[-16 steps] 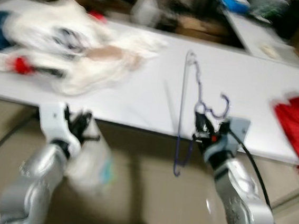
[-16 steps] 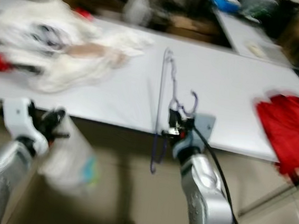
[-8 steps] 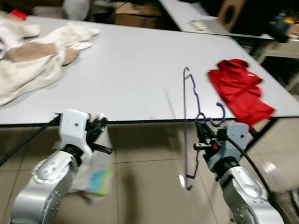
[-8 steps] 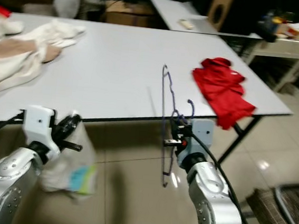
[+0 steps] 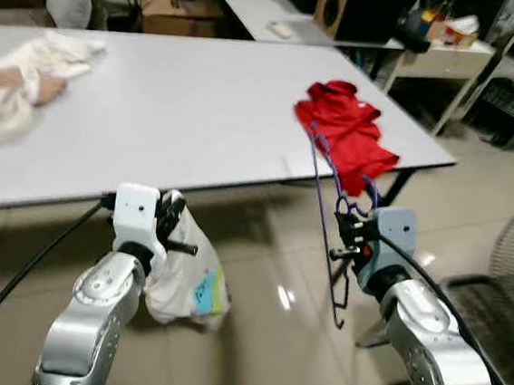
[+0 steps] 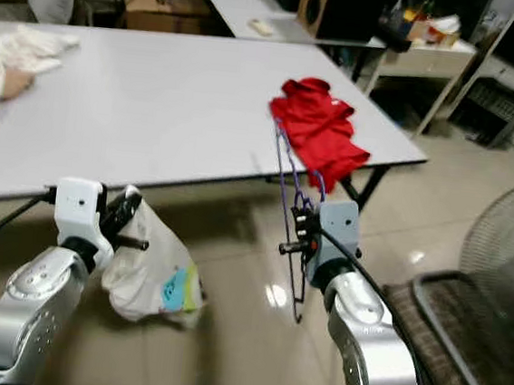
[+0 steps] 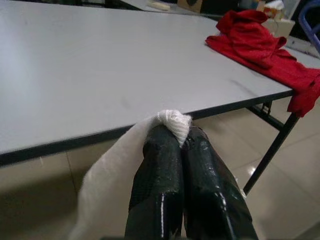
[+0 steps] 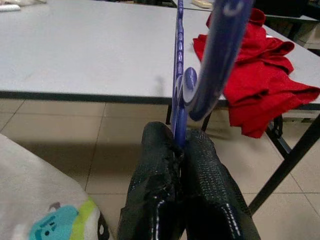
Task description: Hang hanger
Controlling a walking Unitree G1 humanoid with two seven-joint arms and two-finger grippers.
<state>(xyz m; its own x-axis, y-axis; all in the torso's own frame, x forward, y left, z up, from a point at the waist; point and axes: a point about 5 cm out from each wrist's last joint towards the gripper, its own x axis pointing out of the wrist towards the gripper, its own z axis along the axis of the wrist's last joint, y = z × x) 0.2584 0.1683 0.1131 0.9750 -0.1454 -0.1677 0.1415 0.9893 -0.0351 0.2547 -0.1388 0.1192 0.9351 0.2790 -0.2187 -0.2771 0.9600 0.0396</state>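
our right gripper (image 5: pixel 342 231) pinches the thin purple wire hanger (image 5: pixel 328 187), held upright near the long white table's (image 5: pixel 156 110) near edge, with a crumpled red cloth (image 5: pixel 346 133) just beyond; our left gripper (image 5: pixel 173 230) clamps a white cloth garment (image 5: pixel 183 281) hanging over the floor.

Two silver-grey rounded metal forearms, glossy. Each ended in a boxy wrist block, left white and right blue-grey, with a small dark round screw or port on its face. Left gripper (image 5: pixel 173 230) and right gripper (image 5: pixel 343 230): black, with long, slightly textured shiny fingers (image 7: pixel 156 175). Thick black cable ran along each arm from the wrist block. Small red detail by right gripper base.
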